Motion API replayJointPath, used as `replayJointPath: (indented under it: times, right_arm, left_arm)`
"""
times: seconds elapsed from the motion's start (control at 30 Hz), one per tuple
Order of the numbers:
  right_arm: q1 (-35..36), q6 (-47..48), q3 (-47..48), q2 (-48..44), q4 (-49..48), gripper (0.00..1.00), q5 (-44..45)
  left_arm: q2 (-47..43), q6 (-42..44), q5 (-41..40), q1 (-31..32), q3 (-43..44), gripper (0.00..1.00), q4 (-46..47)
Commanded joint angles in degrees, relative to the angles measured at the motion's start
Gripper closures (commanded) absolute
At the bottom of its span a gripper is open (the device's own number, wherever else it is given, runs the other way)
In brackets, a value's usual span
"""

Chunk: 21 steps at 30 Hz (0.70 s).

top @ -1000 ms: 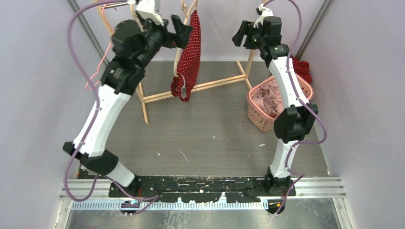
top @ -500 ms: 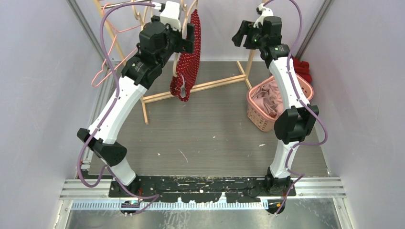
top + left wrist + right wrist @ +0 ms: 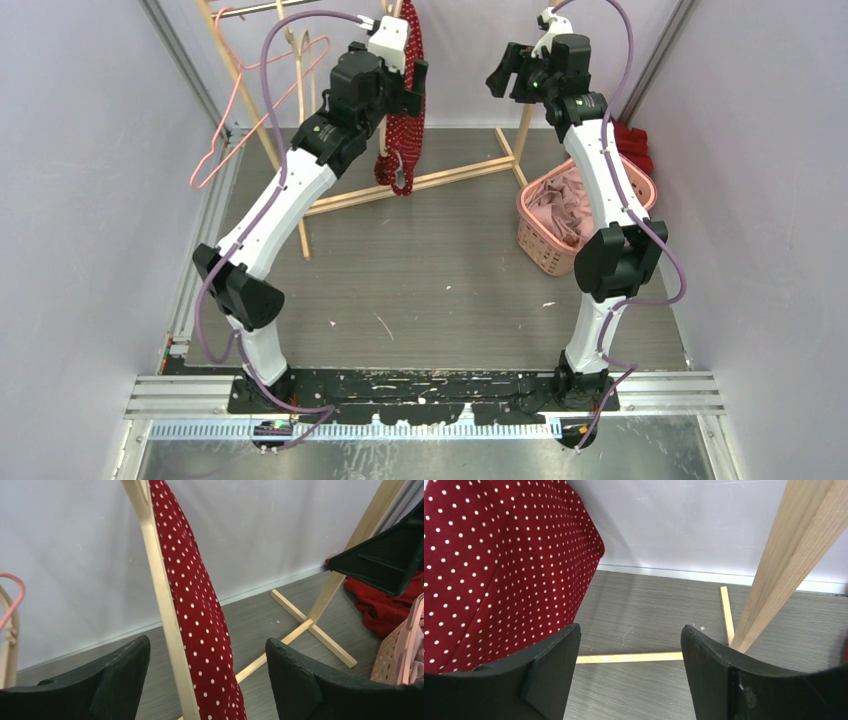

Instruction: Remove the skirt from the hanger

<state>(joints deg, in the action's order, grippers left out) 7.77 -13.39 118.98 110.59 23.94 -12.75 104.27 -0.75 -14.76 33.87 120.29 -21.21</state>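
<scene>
Skirt hangs edge-on now; left gripper swung right, spread before it.

The grey wood-grain surface is carrying the wooden rack's base. Its pale crossbar is running beneath both pairs of jaws and is showing between the right jaws in the right wrist view. A pink basket is standing on the surface to the right of both pairs of jaws, with a red cloth lying just beside it. Small white flecks are lying well apart from the jaws, toward the arm bases.
</scene>
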Motion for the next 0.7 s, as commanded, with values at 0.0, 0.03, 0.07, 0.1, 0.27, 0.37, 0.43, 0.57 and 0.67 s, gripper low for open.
replayJointPath:
  times: [0.0, 0.03, 0.07, 0.1, 0.27, 0.37, 0.43, 0.57, 0.67]
  right_arm:
    - [-0.2, 0.8, 0.4, -3.0, -2.6, 0.22, 0.0]
    - [-0.4, 0.8, 0.3, -3.0, -2.6, 0.22, 0.0]
    - [-0.4, 0.8, 0.3, -3.0, -2.7, 0.22, 0.0]
    - [-0.6, 0.8, 0.3, -2.9, -2.6, 0.22, -0.1]
    - [-0.7, 0.7, 0.3, -2.4, -2.8, 0.22, -0.2]
    - [-0.7, 0.7, 0.3, -2.1, -2.9, 0.22, -0.2]
    - [-0.7, 0.6, 0.2, -1.7, -3.0, 0.22, -0.3]
    - [-0.7, 0.4, 0.0, -1.5, -3.3, 0.22, -0.3]
    - [-0.7, 0.5, -0.3, -1.5, -3.4, 0.22, -0.1]
  left_arm:
    - [0.7, 1.2, 1.0, -0.6, 3.3, 0.22, 4.5]
    - [1.1, 1.3, 1.0, -0.7, 3.7, 0.28, 4.8]
    - [1.3, 1.3, 1.2, -0.9, 3.8, 0.35, 4.9]
    - [1.7, 1.2, 1.3, -1.3, 3.9, 0.43, 5.2]
    - [2.2, -0.5, 3.4, -2.9, 3.7, 0.95, 5.9]
    - [1.5, -0.6, 5.6, -3.9, 2.0, 1.0, 7.5]
    - [0.7, -1.5, 7.0, -4.8, 0.1, 1.0, 9.9]
    - [-0.9, -2.5, 7.6, -5.5, -4.0, 1.0, 17.1]
    - [-2.0, -3.1, 6.3, -5.5, -6.9, 1.0, 23.3]
